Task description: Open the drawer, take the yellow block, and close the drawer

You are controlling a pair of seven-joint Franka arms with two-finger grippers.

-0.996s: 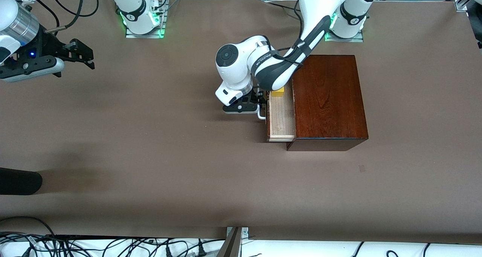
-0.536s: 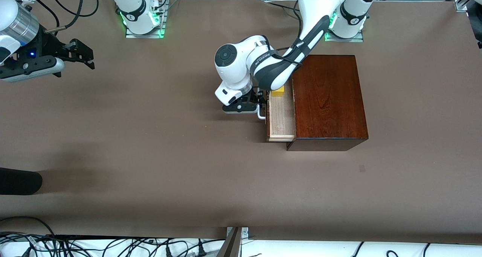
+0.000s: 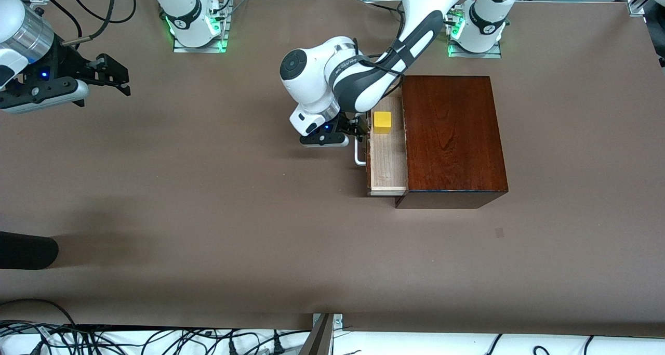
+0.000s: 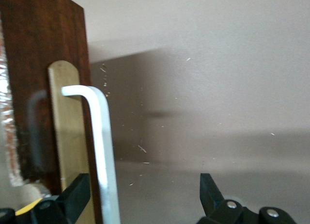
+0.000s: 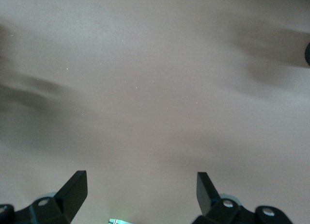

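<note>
The drawer is pulled partway out of the dark mahogany box. Its white handle faces the right arm's end of the table. The yellow block lies in the pale tray at the end nearest the robots' bases. My left gripper is open at the handle's end beside the block. In the left wrist view the handle runs between the spread fingers of the left gripper, close to one finger. My right gripper waits open over bare table, as the right wrist view also shows.
The brown table spreads wide around the box. A black rounded object pokes in at the table's edge at the right arm's end, nearer the camera. Cables lie along the near edge.
My left arm has swung toward the bases, so the yellow block is now fully uncovered. The left gripper slid along the handle the same way. The drawer and right arm have not moved.
</note>
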